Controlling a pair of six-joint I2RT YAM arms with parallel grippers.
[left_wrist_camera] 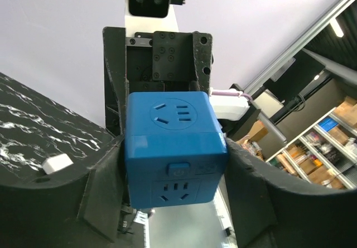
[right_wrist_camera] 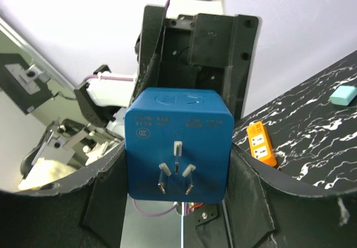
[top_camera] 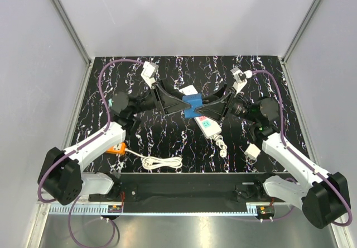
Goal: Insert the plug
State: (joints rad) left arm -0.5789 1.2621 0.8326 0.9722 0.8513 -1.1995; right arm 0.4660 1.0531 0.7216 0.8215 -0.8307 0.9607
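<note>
Handover step: left pincer (left_wrist_camera: 173, 161) and right pincer (right_wrist_camera: 178, 158) both clamp the plug (top_camera: 193, 104); next, align its prongs over the strip (top_camera: 209, 127).

Orange socket block (top_camera: 116, 149), coiled white cord (top_camera: 162, 162)

Between left tool (top_camera: 184, 105) and right tool (top_camera: 203, 109) sits the plug (top_camera: 193, 101)

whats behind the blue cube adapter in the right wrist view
The left arm's black gripper, facing the camera. The royal-blue plastic cube adapter covers where that gripper's jaws meet it.
</note>
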